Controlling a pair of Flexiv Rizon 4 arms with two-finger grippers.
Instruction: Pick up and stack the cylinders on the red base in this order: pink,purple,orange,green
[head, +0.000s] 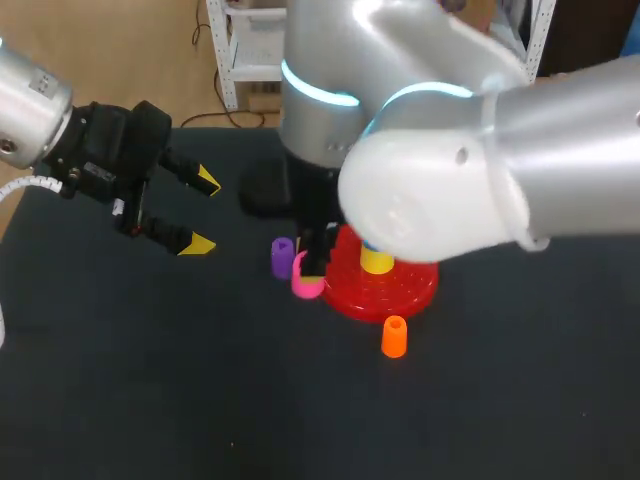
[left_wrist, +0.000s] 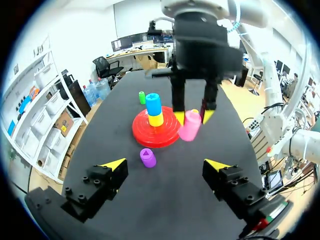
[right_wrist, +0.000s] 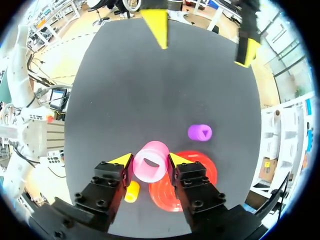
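Observation:
My right gripper (right_wrist: 149, 161) is shut on the pink cylinder (right_wrist: 151, 162), holding it at the near-left edge of the red base (head: 400, 295). From the left wrist view the pink cylinder (left_wrist: 190, 125) hangs between the right fingers beside the red base (left_wrist: 150, 136). A yellow cylinder (left_wrist: 156, 119) with a blue one (left_wrist: 153, 103) on top stands on the base's peg. The purple cylinder (head: 283, 255) stands on the table left of the base, and the orange cylinder (head: 394, 336) in front of it. The green cylinder (left_wrist: 142, 97) stands beyond the base. My left gripper (head: 203, 212) hangs open and empty at the left.
The black tabletop (head: 200, 380) is bare in front and at the left. My right arm's large body (head: 450, 190) hides the back half of the base in the head view.

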